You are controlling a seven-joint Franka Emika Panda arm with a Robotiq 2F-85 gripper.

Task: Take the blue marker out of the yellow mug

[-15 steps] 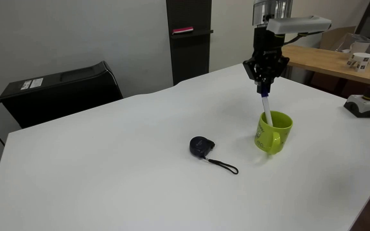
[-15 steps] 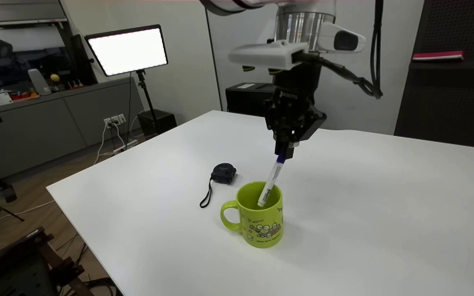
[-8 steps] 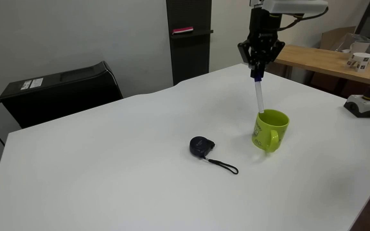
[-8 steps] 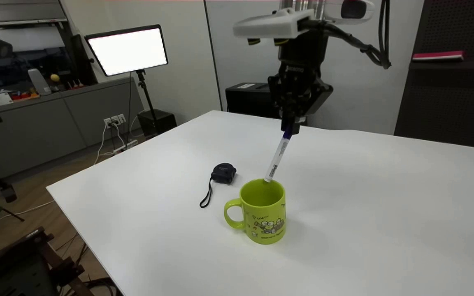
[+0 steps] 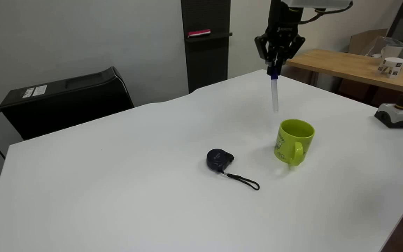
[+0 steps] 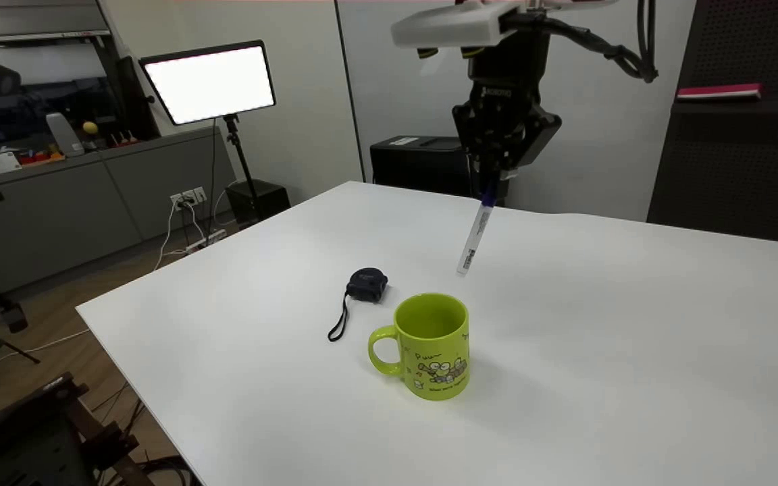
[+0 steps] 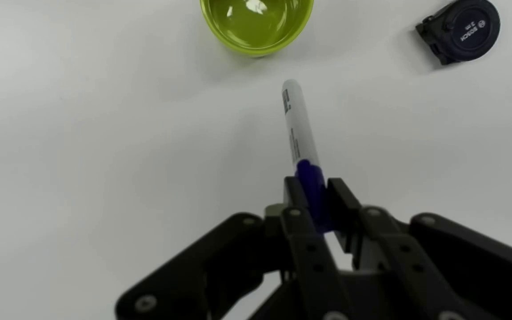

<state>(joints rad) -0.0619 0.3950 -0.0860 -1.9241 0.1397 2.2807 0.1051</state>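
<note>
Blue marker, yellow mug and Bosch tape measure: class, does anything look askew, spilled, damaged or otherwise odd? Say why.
Nothing looks spilled, damaged or odd. The yellow mug stands upright; the Bosch tape measure lies on the table. The blue marker hangs tilted, but that seems natural: the gripper holds it by its blue end.

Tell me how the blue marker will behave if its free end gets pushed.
The blue marker is probably stiff: its barrel looks straight, though gripped only at the cap. It might pivot in the tool, which holds just that end. Being slim, it's likely light.
</note>
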